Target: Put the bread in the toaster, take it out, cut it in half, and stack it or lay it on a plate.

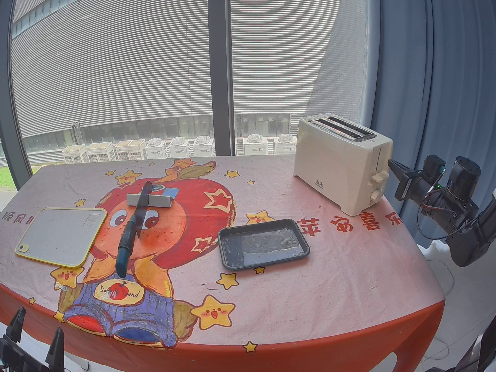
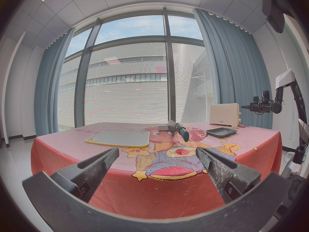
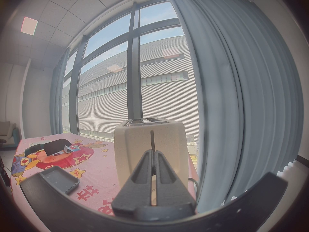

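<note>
Right gripper [image 1: 396, 168], jaws pressed together, sits beside the lever [image 1: 381, 176] of the toaster [image 1: 338, 161]; an off-centre push may slide the toaster. Left gripper [image 2: 157, 152] gapes wide.

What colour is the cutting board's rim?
The cutting board rim is yellow; head view shows it best.

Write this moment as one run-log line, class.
right gripper shut, just off toaster, lever side | left gripper open, before table near edge | knife propped on rest between cutting board and tray
</note>
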Controlling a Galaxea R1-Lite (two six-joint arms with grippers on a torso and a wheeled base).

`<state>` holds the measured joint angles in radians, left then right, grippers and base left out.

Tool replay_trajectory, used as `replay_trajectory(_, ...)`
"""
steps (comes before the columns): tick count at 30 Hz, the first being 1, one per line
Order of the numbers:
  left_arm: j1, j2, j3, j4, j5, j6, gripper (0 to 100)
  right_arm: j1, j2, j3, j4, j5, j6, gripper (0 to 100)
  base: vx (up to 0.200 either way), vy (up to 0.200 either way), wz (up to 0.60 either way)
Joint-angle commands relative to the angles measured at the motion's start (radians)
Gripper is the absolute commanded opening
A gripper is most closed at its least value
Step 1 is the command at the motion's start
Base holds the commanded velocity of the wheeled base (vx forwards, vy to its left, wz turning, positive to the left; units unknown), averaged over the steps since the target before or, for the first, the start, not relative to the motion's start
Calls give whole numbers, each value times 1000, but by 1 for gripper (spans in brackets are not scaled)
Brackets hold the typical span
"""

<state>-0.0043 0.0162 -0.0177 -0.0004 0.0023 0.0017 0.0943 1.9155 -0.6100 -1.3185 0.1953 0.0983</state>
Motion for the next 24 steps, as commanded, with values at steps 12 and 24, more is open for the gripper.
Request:
replay_trajectory(12, 0, 1, 16, 0, 1, 0, 100, 1, -47, 26, -24, -1, 0, 0, 0, 0, 0)
replay_trajectory(24, 0, 1, 16, 0, -1, 0, 100, -39, -153, 24, -1, -2, -2, 0, 0, 0, 0)
